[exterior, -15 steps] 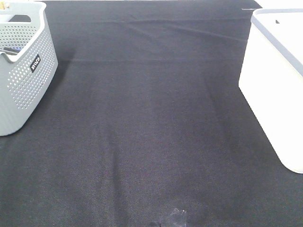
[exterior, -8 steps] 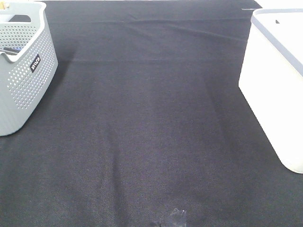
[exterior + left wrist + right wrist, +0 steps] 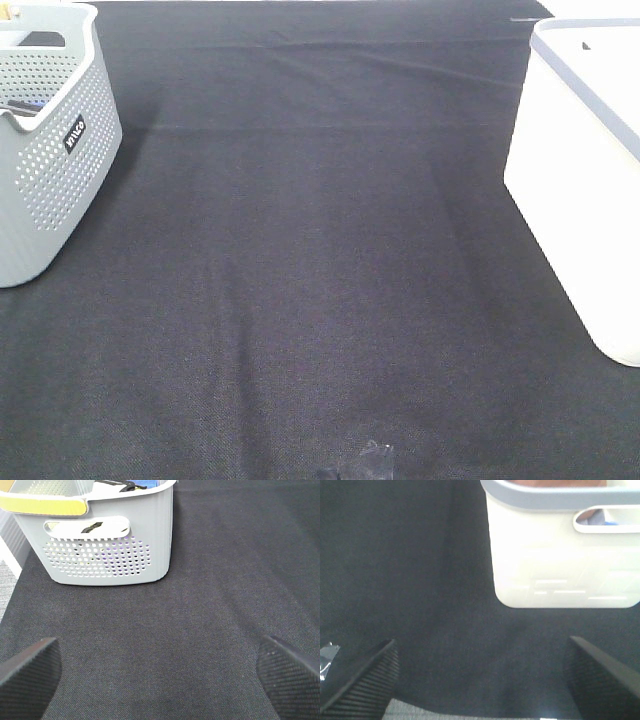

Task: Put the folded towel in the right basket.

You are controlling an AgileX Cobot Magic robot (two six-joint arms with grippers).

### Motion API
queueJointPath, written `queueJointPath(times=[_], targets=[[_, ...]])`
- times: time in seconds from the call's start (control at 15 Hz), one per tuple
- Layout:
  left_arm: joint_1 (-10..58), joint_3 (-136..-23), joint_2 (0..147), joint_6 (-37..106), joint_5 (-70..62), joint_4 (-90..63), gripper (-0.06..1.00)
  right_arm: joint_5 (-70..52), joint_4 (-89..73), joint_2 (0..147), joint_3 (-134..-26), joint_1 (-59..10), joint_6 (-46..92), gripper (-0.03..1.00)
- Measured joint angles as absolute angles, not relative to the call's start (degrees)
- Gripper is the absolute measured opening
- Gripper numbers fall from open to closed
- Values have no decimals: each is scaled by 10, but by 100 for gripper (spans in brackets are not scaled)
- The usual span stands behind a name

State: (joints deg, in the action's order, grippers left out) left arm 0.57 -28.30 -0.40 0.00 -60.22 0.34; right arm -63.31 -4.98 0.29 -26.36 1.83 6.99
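Observation:
The right basket (image 3: 585, 170), a white solid-walled bin with a grey-blue rim, stands at the table's right edge. It also shows in the right wrist view (image 3: 560, 555). A thin strip of reddish-brown, the folded towel (image 3: 560, 482), shows just inside its rim there; the rest is out of frame. The towel is not visible in the high view. My right gripper (image 3: 480, 680) is open and empty, low over the black cloth, short of the bin. My left gripper (image 3: 160, 672) is open and empty, facing the grey basket. Neither gripper shows in the high view.
A grey perforated basket (image 3: 45, 150) with a small label stands at the left edge; it holds several items in the left wrist view (image 3: 110, 540). A black cloth (image 3: 320, 250) covers the table. A bit of clear tape (image 3: 372, 462) lies at the front edge.

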Motion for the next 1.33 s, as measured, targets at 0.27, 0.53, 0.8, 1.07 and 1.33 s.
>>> queueJointPath(times=[0.27, 0.53, 0.8, 1.07, 1.33], targets=[[6, -283, -4, 0, -602, 3, 99, -634, -50, -2, -264, 18, 70, 86], [6, -283, -4, 0, -602, 3, 99, -634, -43, -2, -264, 18, 66, 85], [6, -283, -4, 0, -602, 3, 99, -634, -42, -2, -264, 18, 65, 85], [6, -283, -4, 0, -602, 3, 99, -634, -42, -2, -264, 18, 64, 85], [6, -283, -4, 0, -602, 3, 99, -634, -42, -2, -264, 18, 64, 85]])
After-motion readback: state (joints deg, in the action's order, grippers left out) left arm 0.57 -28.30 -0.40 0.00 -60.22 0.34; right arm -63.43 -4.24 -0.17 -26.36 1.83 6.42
